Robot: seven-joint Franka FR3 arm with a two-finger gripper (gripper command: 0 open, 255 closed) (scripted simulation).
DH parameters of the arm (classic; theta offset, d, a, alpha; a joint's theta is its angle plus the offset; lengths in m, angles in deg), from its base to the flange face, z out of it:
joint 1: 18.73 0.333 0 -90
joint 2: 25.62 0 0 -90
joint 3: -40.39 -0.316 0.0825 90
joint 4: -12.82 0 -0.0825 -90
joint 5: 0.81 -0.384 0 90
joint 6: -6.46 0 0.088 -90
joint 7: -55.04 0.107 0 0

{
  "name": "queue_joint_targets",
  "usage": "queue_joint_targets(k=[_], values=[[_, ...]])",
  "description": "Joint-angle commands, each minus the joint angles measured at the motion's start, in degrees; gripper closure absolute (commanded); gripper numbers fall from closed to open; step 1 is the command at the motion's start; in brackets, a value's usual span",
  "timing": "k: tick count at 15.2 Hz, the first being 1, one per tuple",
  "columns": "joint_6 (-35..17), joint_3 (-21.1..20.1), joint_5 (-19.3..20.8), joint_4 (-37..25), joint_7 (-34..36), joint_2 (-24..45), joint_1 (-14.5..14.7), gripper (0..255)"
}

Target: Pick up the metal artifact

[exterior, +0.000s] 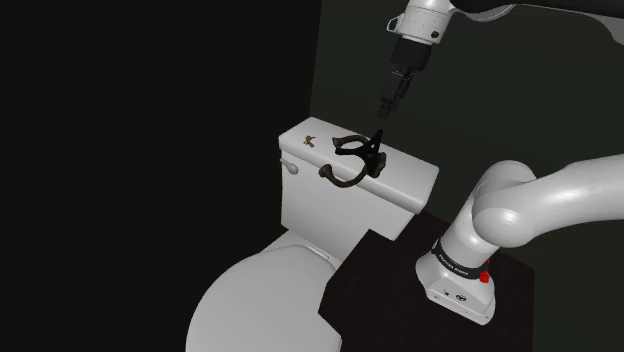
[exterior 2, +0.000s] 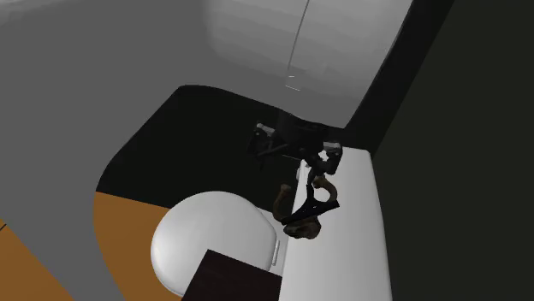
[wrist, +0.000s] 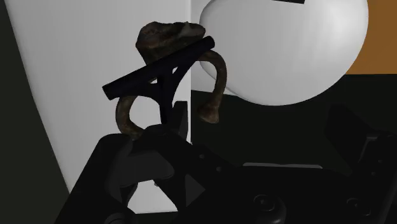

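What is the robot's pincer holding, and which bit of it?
Nothing; the pincer is open and empty, above the metal artifact.

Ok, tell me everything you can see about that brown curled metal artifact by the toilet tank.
The brown, tarnished metal artifact is an open ring band whose two ends finish in small knobs, with a rough, lumpy head. A black crossbar on thin struts runs across it. It is at the front edge of the white toilet tank's lid, the black gripper just above it.
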Motion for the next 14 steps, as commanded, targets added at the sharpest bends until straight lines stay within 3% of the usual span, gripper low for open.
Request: queue_joint_targets(k=[1, 14], values=[[0.0, 0.0, 0.0, 0.0, 0.0, 0.0, 0.0, 0], [-13.4, 3.0, 9.8, -3.6, -3.7, 24.6, -4.2, 0]])
